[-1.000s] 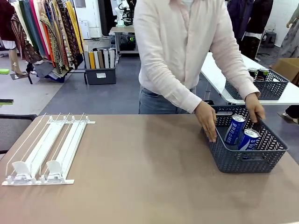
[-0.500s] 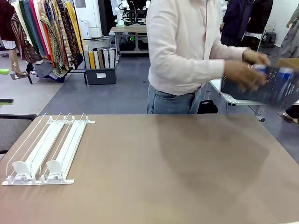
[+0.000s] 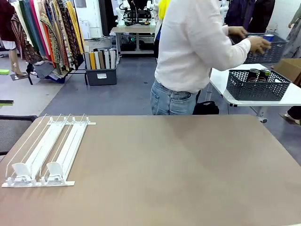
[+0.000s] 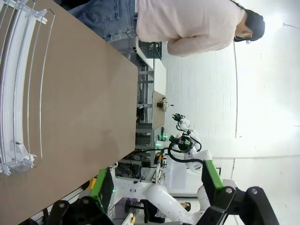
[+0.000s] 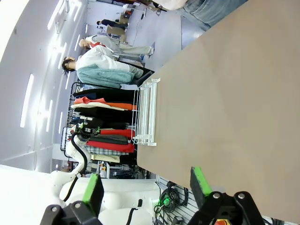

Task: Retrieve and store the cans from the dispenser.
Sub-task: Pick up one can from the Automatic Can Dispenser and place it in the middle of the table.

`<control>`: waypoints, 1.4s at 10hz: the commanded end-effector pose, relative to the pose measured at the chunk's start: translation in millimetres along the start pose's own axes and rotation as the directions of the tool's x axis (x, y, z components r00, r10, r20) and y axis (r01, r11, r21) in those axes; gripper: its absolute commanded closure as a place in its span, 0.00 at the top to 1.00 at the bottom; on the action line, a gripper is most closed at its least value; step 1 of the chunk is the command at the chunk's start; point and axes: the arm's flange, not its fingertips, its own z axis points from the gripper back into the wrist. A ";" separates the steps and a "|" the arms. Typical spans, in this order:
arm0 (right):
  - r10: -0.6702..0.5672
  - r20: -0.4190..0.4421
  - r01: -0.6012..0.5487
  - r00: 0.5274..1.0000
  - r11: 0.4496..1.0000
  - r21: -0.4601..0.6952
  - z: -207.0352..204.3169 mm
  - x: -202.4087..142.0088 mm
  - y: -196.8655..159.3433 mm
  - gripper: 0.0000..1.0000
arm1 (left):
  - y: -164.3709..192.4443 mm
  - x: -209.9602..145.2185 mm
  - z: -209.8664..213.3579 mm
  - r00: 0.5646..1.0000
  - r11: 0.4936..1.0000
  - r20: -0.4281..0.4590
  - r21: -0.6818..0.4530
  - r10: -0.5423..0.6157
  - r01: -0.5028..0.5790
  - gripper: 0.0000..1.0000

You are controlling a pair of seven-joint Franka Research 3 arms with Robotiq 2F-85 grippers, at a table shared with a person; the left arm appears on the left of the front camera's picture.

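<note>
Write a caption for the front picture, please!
Person carries a grey basket away from the table where the white dispenser sits.

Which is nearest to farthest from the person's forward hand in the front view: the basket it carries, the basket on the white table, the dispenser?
1. The carried basket, upper right, at the person's hand.
2. The basket on the white table, just below it, with dark cans inside.
3. The dispenser, far left on the brown table, its lanes empty.
</note>
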 end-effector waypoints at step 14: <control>0.027 0.015 -0.027 1.000 0.999 0.030 -2.4 2.9 1.6 1.00 | 0.1 -1.0 1.3 1.000 1.000 -0.007 -0.003 0.000 0.000 1.00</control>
